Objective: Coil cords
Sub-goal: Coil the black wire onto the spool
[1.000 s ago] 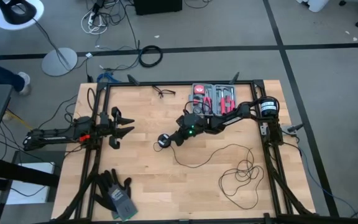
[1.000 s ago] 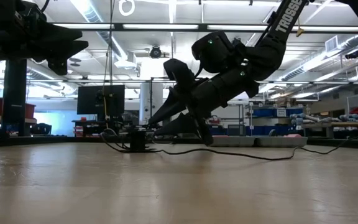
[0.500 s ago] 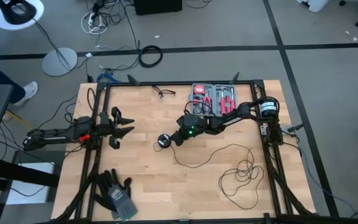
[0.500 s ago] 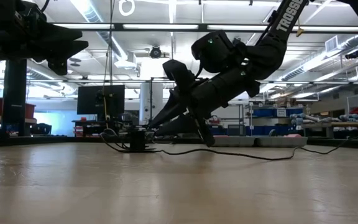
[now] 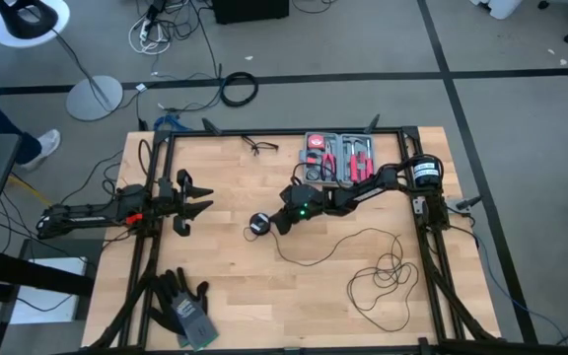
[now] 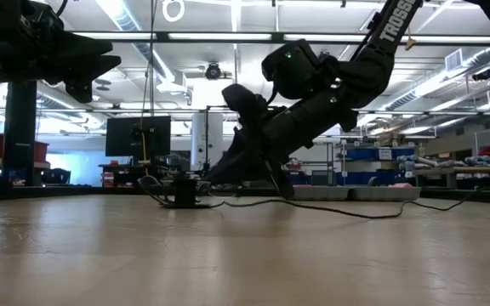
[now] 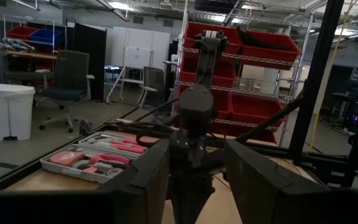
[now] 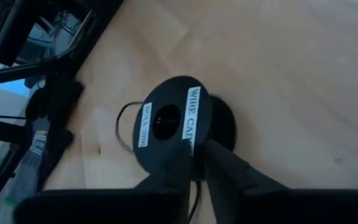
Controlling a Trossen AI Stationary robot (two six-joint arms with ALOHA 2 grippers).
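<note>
My left gripper waits over the table's left edge, fingers apart, holding nothing. Right gripper is down at mid-table, fingers pinched on the rim of the spool, a black disc with white labels. From it the thin black cord trails right into loose loops. Wooden tabletop; gloves near the front-left; tool case at the back. Workshop shelving behind.

Overhead looks straight down; low camera level; both share table.
</note>
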